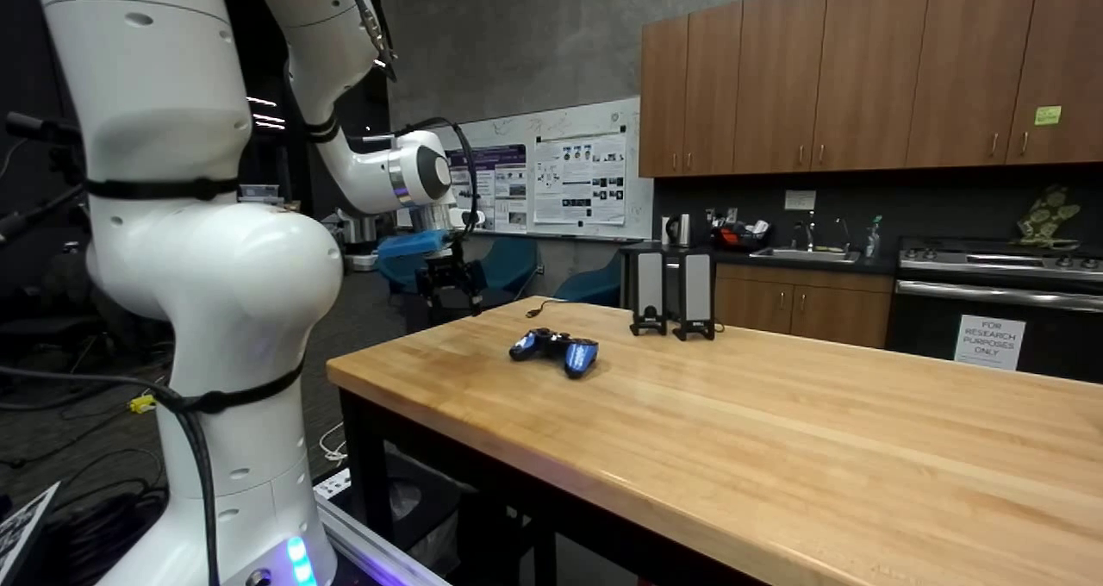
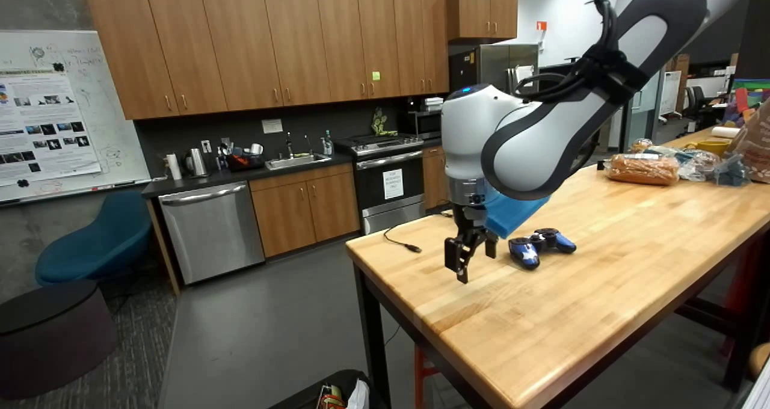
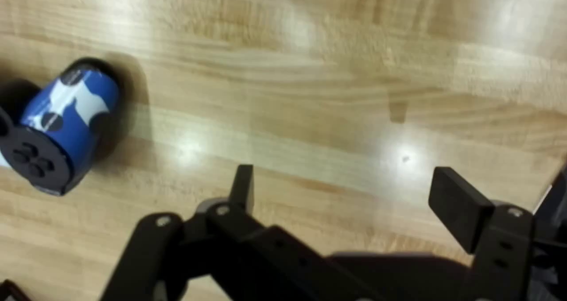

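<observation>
Flat-fronted brown wood-grain cabinets (image 2: 301, 42) hang above a rectangular silver metal dishwasher (image 2: 213, 234). A white rectangular board (image 2: 111, 120) is mounted on the grey concrete wall (image 1: 517, 43).

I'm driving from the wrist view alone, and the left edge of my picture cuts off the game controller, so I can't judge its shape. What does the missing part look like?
Observer: In both exterior views the game controller shows whole, with a second grip that is blue too.
Operator: Good. Is something small lying about that my frame leaves out?
Observer: Yes, a black cable plug lies on the wooden tabletop.
Operator: And higher up, out of my sight?
Observer: A blue block-shaped piece juts out higher than the gripper.
</observation>
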{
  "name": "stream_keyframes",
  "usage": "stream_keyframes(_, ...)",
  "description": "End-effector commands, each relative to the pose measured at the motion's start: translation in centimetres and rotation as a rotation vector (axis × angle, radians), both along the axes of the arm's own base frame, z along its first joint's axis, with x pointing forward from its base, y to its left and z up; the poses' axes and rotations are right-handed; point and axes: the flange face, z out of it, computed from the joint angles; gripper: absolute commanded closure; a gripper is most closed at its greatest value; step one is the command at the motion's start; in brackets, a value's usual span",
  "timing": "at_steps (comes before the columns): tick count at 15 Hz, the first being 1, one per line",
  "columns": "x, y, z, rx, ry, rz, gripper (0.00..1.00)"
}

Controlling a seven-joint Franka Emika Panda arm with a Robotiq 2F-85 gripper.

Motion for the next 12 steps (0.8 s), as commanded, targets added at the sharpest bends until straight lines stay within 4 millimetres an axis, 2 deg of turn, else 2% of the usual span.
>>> stream_keyframes(1, 3.7, 1.9, 1.5, 0.02, -0.105, -0.076, 0.0)
stream_keyframes(4, 7.2, 2.9, 2.7, 0.014, -0.147, -0.141, 0.0)
stream_keyframes(7, 11.1, 2.9, 4.0, 0.024, -0.182, -0.185, 0.0)
stream_keyframes(10, 14.8, 1.9, 4.9, 0.008, -0.19, -0.216, 0.0)
stream_keyframes(12, 17.2, 0.5, 5.3, -0.015, -0.187, -0.258, 0.0)
